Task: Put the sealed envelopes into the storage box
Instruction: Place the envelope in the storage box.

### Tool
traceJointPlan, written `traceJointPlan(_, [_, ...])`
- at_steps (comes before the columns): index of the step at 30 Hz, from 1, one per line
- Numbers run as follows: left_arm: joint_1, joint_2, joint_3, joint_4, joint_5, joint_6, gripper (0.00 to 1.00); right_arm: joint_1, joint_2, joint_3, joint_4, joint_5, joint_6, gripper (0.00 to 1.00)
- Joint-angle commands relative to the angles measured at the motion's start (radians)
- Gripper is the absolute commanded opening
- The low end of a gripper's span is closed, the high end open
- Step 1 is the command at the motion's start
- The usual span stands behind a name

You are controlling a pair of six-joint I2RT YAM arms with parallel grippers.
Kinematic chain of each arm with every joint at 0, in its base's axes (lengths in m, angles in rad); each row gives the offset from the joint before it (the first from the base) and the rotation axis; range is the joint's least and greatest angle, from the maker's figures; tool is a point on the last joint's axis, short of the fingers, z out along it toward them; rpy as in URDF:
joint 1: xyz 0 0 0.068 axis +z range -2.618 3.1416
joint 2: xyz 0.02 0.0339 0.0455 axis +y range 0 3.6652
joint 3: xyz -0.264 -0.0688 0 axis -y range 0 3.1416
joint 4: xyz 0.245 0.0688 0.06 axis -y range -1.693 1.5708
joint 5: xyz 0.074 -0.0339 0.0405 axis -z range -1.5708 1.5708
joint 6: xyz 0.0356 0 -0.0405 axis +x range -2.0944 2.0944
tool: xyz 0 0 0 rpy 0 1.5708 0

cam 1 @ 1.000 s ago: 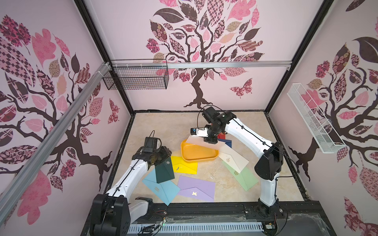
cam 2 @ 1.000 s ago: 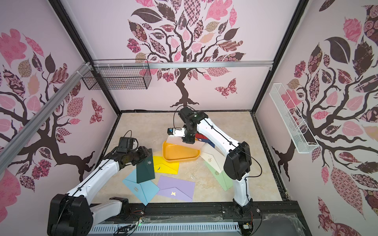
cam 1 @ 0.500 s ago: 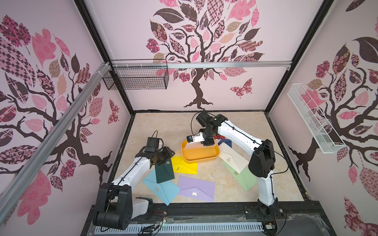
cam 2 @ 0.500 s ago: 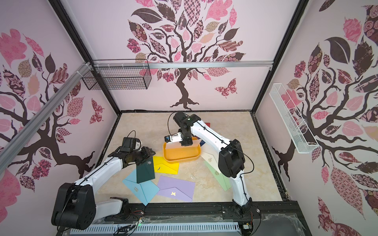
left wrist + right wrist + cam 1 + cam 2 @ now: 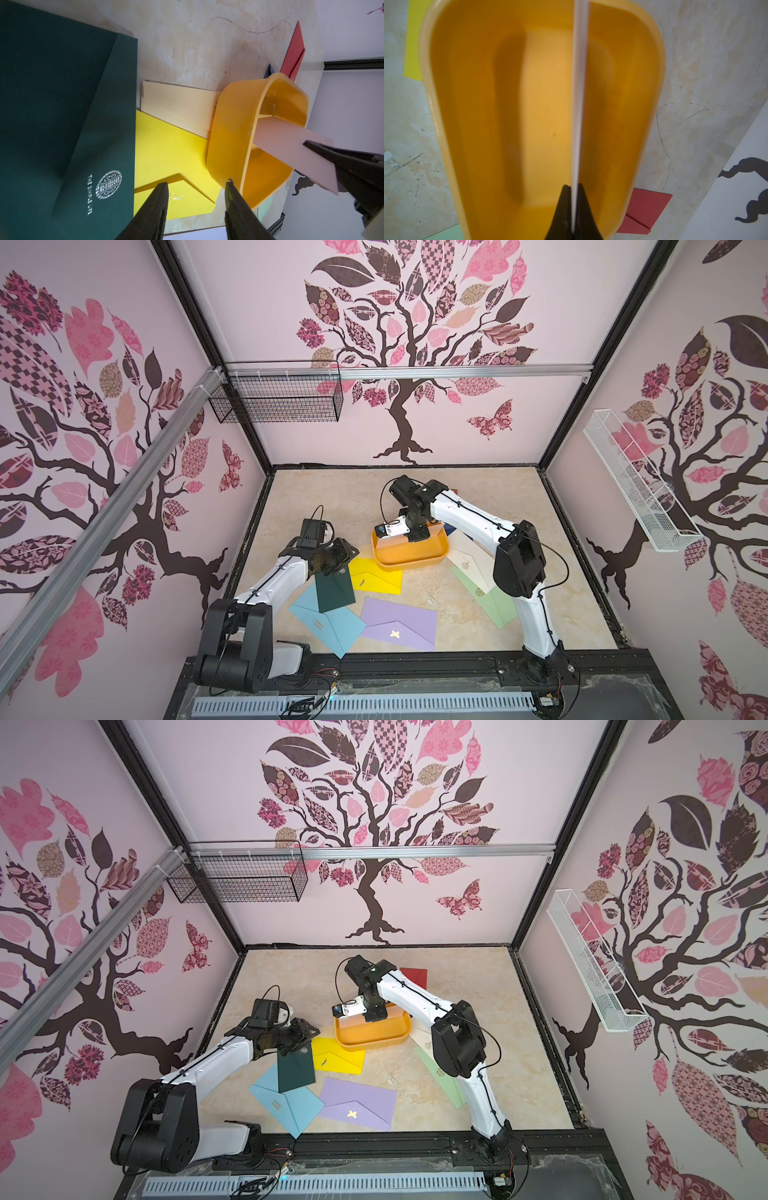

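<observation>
Over the last second the right arm has dropped low over the box, while the left arm has hardly shifted. The right hand (image 5: pixel 574 188) is clenched on a pink envelope (image 5: pixel 291 145), gripping its upper edge. The envelope stands on edge with its lower part inside the orange box, its flat face in line with the box's long side; whether its own long side runs upward or lengthwise cannot be told. The box sits mid-bench (image 5: pixel 332 497), long axis left to right in both top views. The left hand (image 5: pixel 197 182) is released, fingers apart with nothing between them, just above a yellow envelope (image 5: pixel 376 578) whose small gold mark is too fine to read. Beside it a dark green envelope (image 5: pixel 334 589) points toward the front edge and overlaps a light blue one (image 5: pixel 328 624). Its flap bears a round silver emblem and the words "THE SIMPLE LIFE". A lilac envelope (image 5: pixel 399 624) with a small gold emblem lies flat near the front.
</observation>
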Motion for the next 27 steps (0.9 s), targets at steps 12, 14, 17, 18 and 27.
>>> traceJointPlan(12, [0.004,-0.003,-0.014,0.025,0.009,0.008,0.49,0.014,0.047,0.009,0.091,0.057,0.018,0.27])
traceJointPlan(14, [0.004,-0.008,-0.014,0.022,0.009,0.01,0.49,0.013,0.048,0.007,0.109,0.063,0.024,0.27])
traceJointPlan(17, [0.005,-0.014,-0.012,0.014,0.006,0.013,0.49,0.015,0.051,0.005,0.139,0.079,0.026,0.3])
traceJointPlan(18, [0.004,-0.014,-0.01,0.012,0.006,0.015,0.49,0.015,0.051,0.005,0.146,0.083,0.028,0.31])
traceJointPlan(27, [0.004,-0.022,-0.009,0.004,0.002,0.017,0.49,0.015,0.06,0.006,0.192,0.117,0.035,0.4])
